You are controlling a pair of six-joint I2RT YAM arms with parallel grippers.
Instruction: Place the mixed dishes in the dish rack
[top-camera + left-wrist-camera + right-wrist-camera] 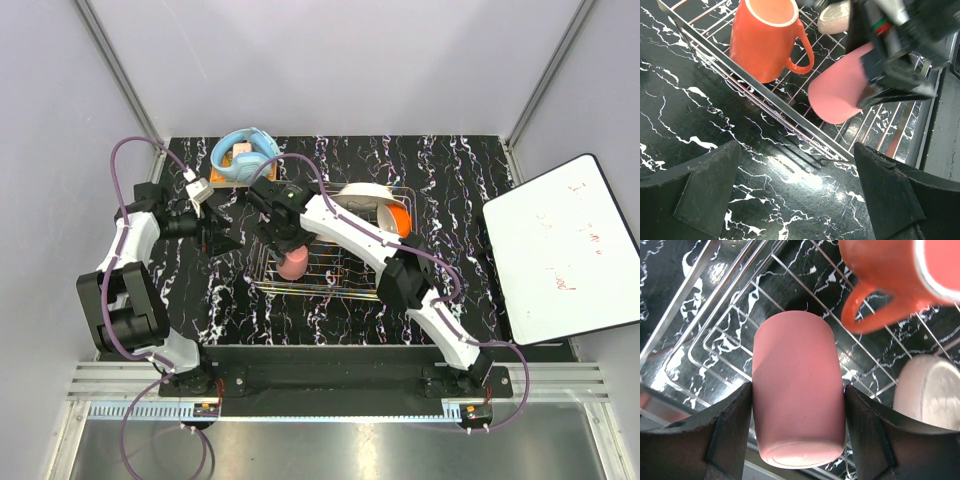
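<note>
The silver wire dish rack (345, 283) sits mid-table. My right gripper (283, 240) is shut on the pink cup (292, 265) and holds it over the rack's left part. In the right wrist view both fingers (727, 425) press the cup's (797, 390) sides, and its base faces the camera. The orange-red mug (400, 216) stands in the rack, as does a white dish (362, 192). My left gripper (222, 240) is open and empty just left of the rack. Its view shows the rack rim (775, 105), the mug (765, 37) and the cup (840, 90).
Blue headphones (245, 150) lie at the back left of the table. A white board (560, 250) lies at the right edge. A cream dish (927, 390) lies in the rack beside the cup. The enclosure walls stand close around the table.
</note>
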